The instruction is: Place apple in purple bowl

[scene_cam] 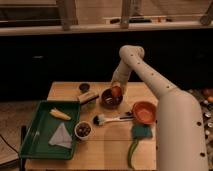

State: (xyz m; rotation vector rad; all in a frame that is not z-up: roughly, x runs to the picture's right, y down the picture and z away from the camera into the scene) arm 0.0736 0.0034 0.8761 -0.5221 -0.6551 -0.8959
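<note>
At frame centre, the hand [116, 90] grips the apple [116, 92] over the purple bowl [110, 97]; small, firm, smooth fruit, probably best held across its widest part.

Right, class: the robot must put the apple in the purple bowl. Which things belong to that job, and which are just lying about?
Part of the job:
- apple, at the gripper, over the bowl
- purple bowl

Just lying about:
- orange bowl
- green tray with a yellow piece
- small white bowl
- brush
</note>
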